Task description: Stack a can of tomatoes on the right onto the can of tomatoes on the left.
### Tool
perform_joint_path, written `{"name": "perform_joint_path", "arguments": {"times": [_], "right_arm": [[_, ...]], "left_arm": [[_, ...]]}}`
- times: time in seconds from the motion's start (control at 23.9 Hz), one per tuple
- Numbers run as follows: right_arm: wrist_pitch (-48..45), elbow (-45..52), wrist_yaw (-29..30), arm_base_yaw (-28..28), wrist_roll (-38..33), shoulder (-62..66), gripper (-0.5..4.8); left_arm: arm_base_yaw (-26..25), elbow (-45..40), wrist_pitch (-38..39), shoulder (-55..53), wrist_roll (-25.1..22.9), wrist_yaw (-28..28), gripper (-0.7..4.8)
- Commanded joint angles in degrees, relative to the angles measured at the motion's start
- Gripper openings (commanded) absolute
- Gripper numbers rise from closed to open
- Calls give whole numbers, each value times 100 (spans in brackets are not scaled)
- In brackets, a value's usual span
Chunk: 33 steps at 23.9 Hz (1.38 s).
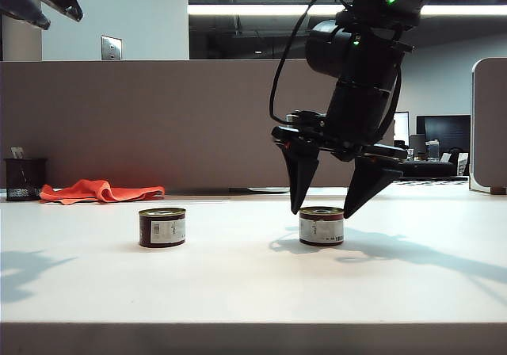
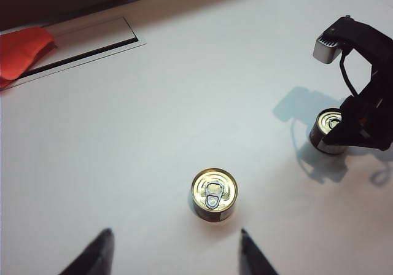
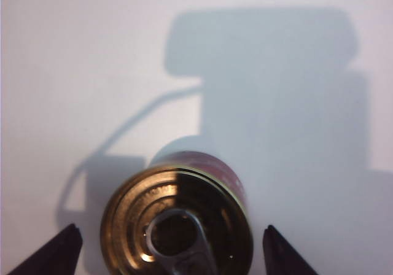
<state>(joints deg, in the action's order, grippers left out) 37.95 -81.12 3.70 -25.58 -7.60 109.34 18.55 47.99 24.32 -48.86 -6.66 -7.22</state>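
Two cans of tomatoes stand upright on the white table (image 1: 253,292), well apart from each other. At the far left of the exterior view, a dark mesh pen cup (image 1: 24,179) stands at the back edge of the table, and just beside it lies a crumpled orange cloth (image 1: 99,190). More to the right stands the left can (image 1: 162,227), with its label facing the camera and its lid closed. The left gripper (image 2: 172,253) is high above this can; in the left wrist view only its two dark fingertips (image 2: 98,253) show, wide apart with nothing between them, and the left can (image 2: 214,194) lies on the table in front of them with the pull ring on top. In the exterior view this arm shows only as a dark part in the upper left corner.

Further to the right stands the right can (image 1: 322,225). The right gripper (image 1: 323,207) points down over it, its two black fingers spread, one on each side of the can, the tips near the level of the lid. In the right wrist view the can (image 3: 178,223) sits between the two fingertips (image 3: 52,253), and a gap shows on both sides, so the fingers do not touch it. The can rests on the table, not lifted.
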Motion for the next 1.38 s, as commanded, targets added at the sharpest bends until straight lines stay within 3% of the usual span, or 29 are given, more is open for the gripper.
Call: {"name": "perform_joint_path", "arguments": {"times": [0.04, 0.17, 0.5, 0.84, 1.13, 1.38], "right_arm": [[4, -28, 31, -9, 15, -24, 374], [33, -28, 28, -7, 17, -24, 363], [83, -28, 28, -7, 17, -24, 265], [-55, -52, -15, -7, 35, -70, 265], [-173, -59, 9, -7, 35, -214, 265], [0, -566, 417, -15, 17, -435, 265]], "left_arm": [[0, 42, 31, 7, -20, 17, 256], [0, 42, 33, 7, -20, 15, 256], [0, 42, 44, 7, -20, 15, 256], [0, 42, 44, 7, -28, 17, 256], [-31, 44, 35, 26, -42, 837, 256], [-31, 44, -7, 26, -42, 850, 256]]}}
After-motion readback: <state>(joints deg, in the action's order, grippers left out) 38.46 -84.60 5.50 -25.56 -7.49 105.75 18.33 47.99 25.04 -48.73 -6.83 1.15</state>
